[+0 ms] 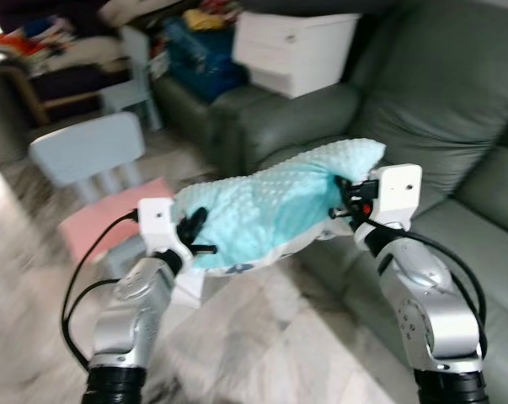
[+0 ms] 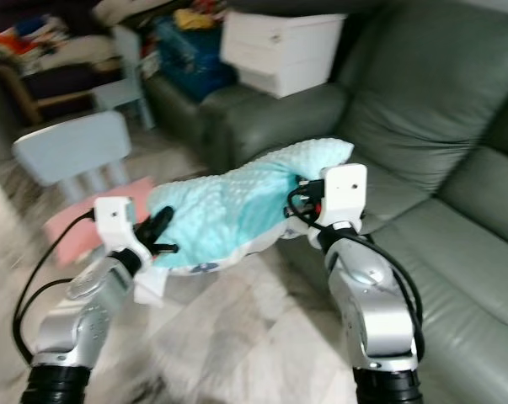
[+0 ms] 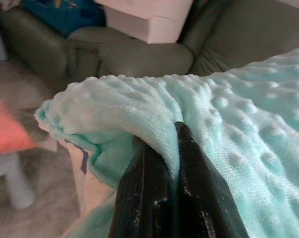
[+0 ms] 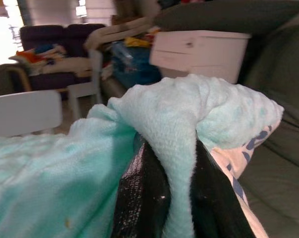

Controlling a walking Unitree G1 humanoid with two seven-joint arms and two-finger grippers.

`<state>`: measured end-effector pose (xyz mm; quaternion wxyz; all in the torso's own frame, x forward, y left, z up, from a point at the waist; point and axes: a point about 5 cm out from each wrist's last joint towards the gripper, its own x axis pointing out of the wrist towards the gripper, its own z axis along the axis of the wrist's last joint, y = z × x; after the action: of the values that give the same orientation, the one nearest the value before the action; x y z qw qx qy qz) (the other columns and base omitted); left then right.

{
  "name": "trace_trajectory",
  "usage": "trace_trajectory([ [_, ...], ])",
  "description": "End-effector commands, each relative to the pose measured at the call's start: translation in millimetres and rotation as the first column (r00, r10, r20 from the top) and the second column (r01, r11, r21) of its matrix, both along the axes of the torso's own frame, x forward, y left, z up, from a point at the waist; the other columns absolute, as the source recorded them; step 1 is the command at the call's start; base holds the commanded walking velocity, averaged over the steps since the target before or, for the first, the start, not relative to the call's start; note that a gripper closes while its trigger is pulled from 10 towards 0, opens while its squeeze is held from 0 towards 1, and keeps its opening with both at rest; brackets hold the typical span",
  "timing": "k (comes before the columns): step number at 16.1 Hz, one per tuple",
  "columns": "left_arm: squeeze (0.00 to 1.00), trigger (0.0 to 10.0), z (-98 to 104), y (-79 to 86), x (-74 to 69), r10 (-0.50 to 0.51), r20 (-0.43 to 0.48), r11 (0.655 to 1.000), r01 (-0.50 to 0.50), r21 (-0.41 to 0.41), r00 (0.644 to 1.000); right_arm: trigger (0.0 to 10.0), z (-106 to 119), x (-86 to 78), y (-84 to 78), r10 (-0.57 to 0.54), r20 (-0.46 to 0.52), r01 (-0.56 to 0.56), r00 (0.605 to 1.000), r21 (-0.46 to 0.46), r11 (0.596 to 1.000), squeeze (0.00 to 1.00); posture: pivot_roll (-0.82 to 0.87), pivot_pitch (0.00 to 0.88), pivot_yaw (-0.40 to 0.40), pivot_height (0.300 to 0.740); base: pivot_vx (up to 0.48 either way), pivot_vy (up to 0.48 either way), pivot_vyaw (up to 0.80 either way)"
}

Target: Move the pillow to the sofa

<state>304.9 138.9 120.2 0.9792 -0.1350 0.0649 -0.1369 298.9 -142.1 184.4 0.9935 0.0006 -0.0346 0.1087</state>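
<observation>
**Pillow held aloft before the sofa**

The mint dotted pillow (image 1: 275, 206) hangs in the air between both arms, just in front of the grey-green sofa (image 1: 456, 118). The left gripper (image 1: 196, 234) and right gripper (image 1: 344, 200) each pinch a fold of its fabric. A pale blue child's chair (image 1: 89, 156) stands nearby.

Floor (image 1: 237, 353) blurred (sofa (image 1: 456, 101) cropped)

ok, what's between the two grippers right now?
The mint pillow spans the gap, pinched at one end by the left gripper and at the other by the right gripper; seen in the left eye view.
</observation>
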Motion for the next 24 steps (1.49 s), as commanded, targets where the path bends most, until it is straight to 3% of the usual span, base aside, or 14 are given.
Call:
trace_trajectory([
  [1,0.0,10.0,2.7,-7.4,1.0,-0.032,0.009,0.999,0.032,-0.007,0.999,10.0,8.8,-1.4,-2.9,-0.009,0.034,0.009,0.999,0.001,1.0,0.0,-0.12,0.0,0.034,0.74,0.398,0.0,-0.8],
  [19,0.0,10.0,-4.7,-14.6,-3.2,-0.075,-0.053,0.997,0.074,-0.021,0.996,10.0,7.5,-2.9,-3.0,-0.002,0.022,0.003,1.0,-0.004,1.0,0.0,-0.12,0.0,0.032,0.74,0.314,0.0,-0.8],
  [21,0.0,10.0,-5.9,-16.5,-3.6,-0.071,-0.069,0.996,0.067,-0.067,0.995,10.0,7.2,-3.0,-2.6,-0.001,0.021,0.001,1.0,-0.004,1.0,0.0,-0.12,0.0,0.031,0.74,0.0,0.0,0.0],
  [24,0.0,10.0,-6.8,-17.4,-3.5,-0.08,-0.077,0.995,0.076,-0.057,0.994,10.0,6.5,-2.9,-2.2,-0.001,0.016,0.001,1.0,-0.012,1.0,0.0,-0.12,0.0,0.031,0.74,0.0,0.0,0.0],
])
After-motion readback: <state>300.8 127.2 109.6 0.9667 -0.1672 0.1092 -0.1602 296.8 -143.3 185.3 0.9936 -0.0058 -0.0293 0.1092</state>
